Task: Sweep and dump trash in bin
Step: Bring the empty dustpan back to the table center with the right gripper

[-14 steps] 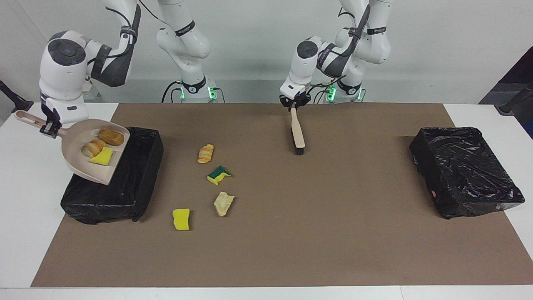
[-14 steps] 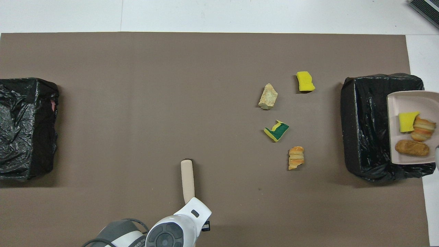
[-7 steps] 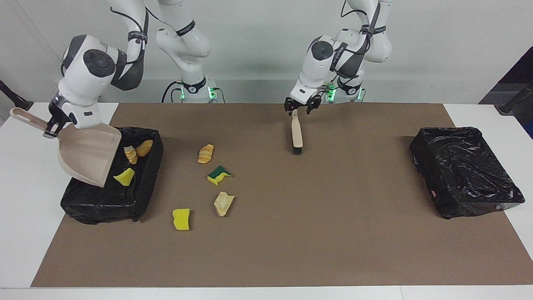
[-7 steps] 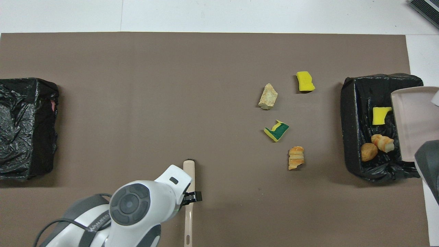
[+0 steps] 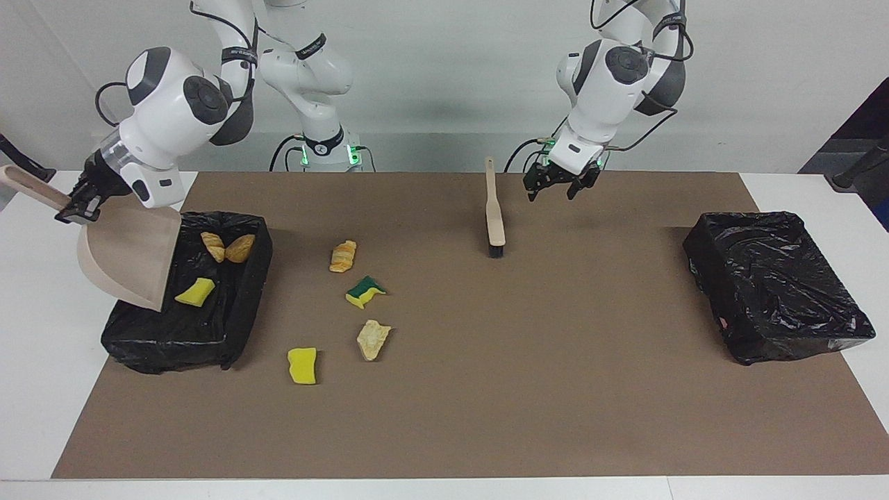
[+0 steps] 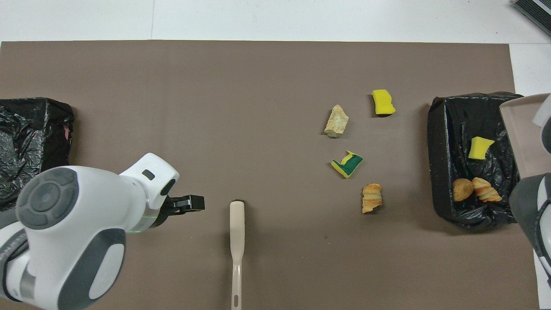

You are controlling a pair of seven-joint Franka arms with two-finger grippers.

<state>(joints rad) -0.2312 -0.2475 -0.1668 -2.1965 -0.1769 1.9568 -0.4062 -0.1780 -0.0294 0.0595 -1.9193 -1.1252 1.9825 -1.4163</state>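
Observation:
My right gripper point(image 5: 73, 206) is shut on the handle of the beige dustpan point(image 5: 128, 260), which hangs steeply tilted and empty over the black-lined bin point(image 5: 187, 333) at the right arm's end. In that bin lie a yellow sponge piece point(image 5: 195, 292) and two bread chunks point(image 5: 213, 246). Several trash scraps rest on the brown mat beside the bin: a croissant piece point(image 5: 342, 256), a green-yellow sponge point(image 5: 365, 292), a tan chunk point(image 5: 373, 339) and a yellow sponge point(image 5: 303, 365). The brush point(image 5: 494, 215) lies flat on the mat. My left gripper point(image 5: 561, 187) hovers open and empty over the mat beside the brush.
A second black-lined bin point(image 5: 774, 285) stands at the left arm's end of the table. The brown mat point(image 5: 486, 389) covers most of the white table. In the overhead view the left arm point(image 6: 69, 232) covers part of the mat near the brush point(image 6: 236, 241).
My left gripper opened, let go of the brush and swung up toward the left arm's end. The right arm tipped the dustpan, and the three scraps slid into the bin.

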